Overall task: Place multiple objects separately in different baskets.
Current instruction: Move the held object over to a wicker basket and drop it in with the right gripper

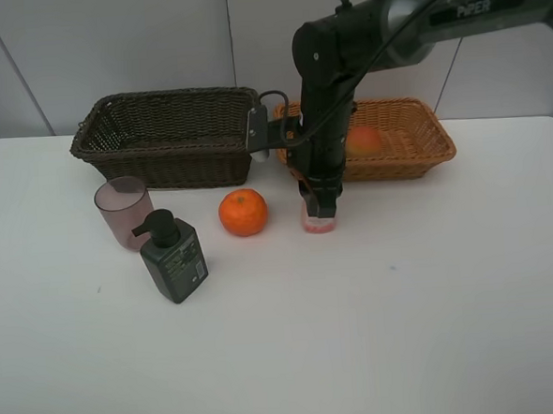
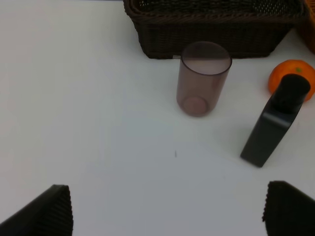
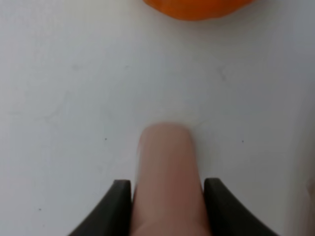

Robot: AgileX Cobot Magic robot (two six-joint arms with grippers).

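**We had the right tool pinched on the pink bottle, with the light basket nearest**

The right tool (image 1: 319,207) was clamped on the pink bottle (image 3: 167,162) at the counter (image 1: 404,302), just beside the orange (image 1: 243,212). The light basket (image 1: 423,153) stood close behind and the dark basket (image 1: 160,144) off to the left, while the left tool (image 2: 170,204) hung spread, well apart. The head view and the right wrist view showed the pinch. We could not tell whether the bottle stood upright or lay flat.
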